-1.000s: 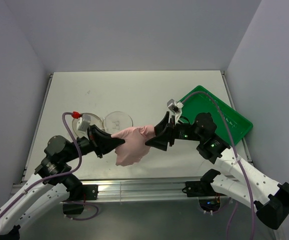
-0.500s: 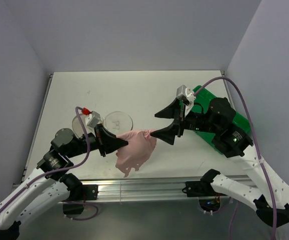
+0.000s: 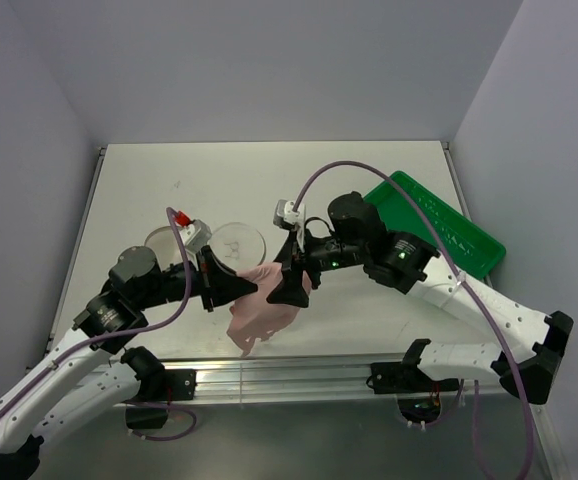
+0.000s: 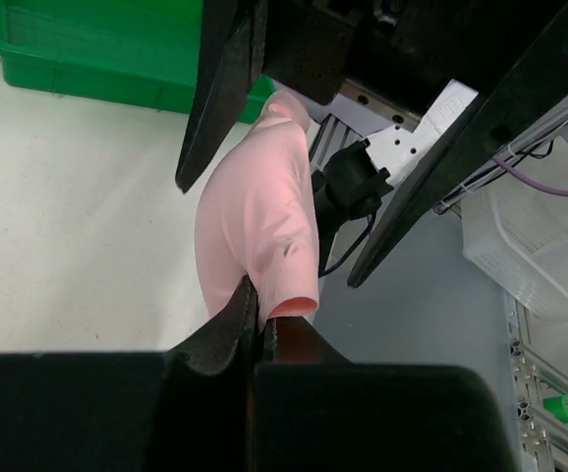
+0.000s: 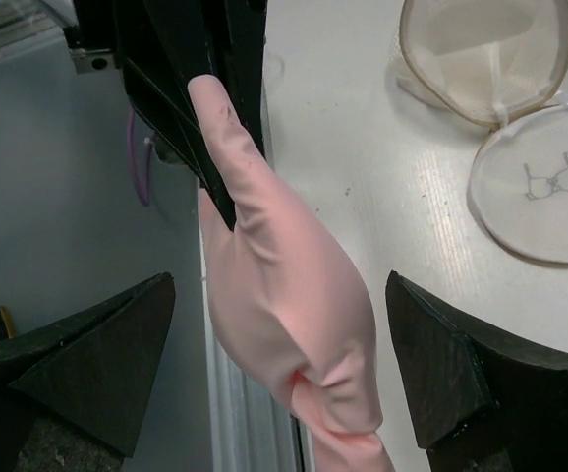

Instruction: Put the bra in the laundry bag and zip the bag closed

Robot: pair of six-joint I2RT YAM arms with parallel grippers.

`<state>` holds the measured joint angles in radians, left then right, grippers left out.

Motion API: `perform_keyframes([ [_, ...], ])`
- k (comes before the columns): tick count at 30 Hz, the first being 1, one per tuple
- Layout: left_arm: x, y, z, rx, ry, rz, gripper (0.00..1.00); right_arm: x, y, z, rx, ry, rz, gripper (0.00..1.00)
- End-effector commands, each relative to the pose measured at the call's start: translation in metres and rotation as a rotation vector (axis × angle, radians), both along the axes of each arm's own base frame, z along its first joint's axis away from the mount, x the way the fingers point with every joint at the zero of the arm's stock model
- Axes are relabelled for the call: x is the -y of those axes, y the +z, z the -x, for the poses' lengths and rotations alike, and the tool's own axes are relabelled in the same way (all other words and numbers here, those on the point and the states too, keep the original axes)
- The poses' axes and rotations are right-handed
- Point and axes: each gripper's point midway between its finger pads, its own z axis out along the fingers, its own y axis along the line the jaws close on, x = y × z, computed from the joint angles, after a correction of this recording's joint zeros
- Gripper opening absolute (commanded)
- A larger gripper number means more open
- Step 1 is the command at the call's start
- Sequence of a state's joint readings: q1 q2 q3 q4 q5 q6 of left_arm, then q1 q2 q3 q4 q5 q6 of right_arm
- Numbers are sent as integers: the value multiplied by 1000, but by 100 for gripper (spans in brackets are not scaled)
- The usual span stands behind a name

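Bra [image 3: 261,305] pinched by left end effector [image 3: 241,287], hanging at the counter's [image 3: 269,180] near edge.
Laundry bag [image 3: 241,238] lies open on the counter, both discs flat, just behind the left arm. Left end effector is clenched on the bra's edge. Right end effector [image 3: 291,275] is released, one finger either side of the bra, not touching. Green tray [image 3: 439,225] far right.

Pale lavender-grey walls [image 3: 269,60] are closing in a white bench [image 3: 269,180] on three sides, even light is falling across it, and an aluminium rail [image 3: 269,378] is running along its near edge.
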<state>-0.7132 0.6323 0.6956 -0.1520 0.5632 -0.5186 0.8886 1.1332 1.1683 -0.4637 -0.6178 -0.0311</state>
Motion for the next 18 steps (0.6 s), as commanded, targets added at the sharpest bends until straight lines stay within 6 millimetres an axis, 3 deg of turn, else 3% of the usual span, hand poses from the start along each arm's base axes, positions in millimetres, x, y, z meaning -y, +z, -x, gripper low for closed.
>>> perform_keyframes([
  [1,-2,28,3,84,-13,29,0,-11,-8,12,-14,70,3,95],
  [2,-3,25,0,75,5,12,0,-13,-15,18,-34,89,12,95],
  [6,-6,21,-11,61,69,-17,0,-21,-23,31,-53,124,-2,78],
  [7,-7,22,-14,59,85,-19,0,-21,-21,31,-59,114,-8,61],
  [8,-9,20,-21,52,128,-30,0,-21,-22,28,-66,84,-6,50],
  [9,-12,18,-26,39,165,-45,0,-22,-19,25,-54,66,-20,30],
  [10,-15,17,-30,26,199,-51,1,-20,-15,24,-47,48,-32,22],
  [12,-25,14,-45,11,305,-76,12,-19,-10,18,-32,11,-44,2],
  [13,-29,13,-49,4,338,-83,21,-19,-7,18,-36,-3,-52,0],
  [14,-32,13,-52,-1,369,-91,43,-18,-7,17,-39,-12,-55,0],
  [15,-43,12,-62,-9,452,-109,50,-18,-2,14,-26,-31,-74,0],
  [16,-49,13,-65,-18,496,-110,64,-17,-4,13,-40,-48,-76,0],
  [18,-70,15,-80,-23,644,-123,71,-16,5,12,-32,-73,-121,0],
])
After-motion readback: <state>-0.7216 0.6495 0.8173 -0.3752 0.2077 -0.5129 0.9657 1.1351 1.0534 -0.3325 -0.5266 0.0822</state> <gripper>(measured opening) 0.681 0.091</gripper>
